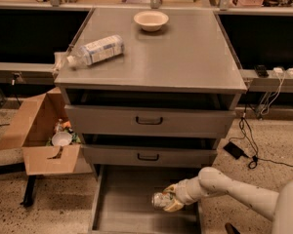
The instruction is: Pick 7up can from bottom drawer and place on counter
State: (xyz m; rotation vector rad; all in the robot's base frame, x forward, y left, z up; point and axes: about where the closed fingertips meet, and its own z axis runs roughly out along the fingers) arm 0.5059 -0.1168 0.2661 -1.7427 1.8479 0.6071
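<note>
The bottom drawer (pixel 122 206) is pulled out at the foot of the cabinet, a shallow grey tray. My gripper (pixel 169 199) reaches into it from the right on a white arm and is shut on the 7up can (pixel 160 200), a small silvery can held on its side just above the drawer floor, near the right wall. The counter (pixel 185 57), the flat grey cabinet top, lies well above.
A clear plastic bottle (pixel 95 51) lies on the counter's left edge and a cream bowl (pixel 151 20) sits at its back. Two shut drawers with dark handles (pixel 149 122) are above the open one. A cardboard box (pixel 44 130) stands on the floor to the left. Cables (pixel 246 140) lie at the right.
</note>
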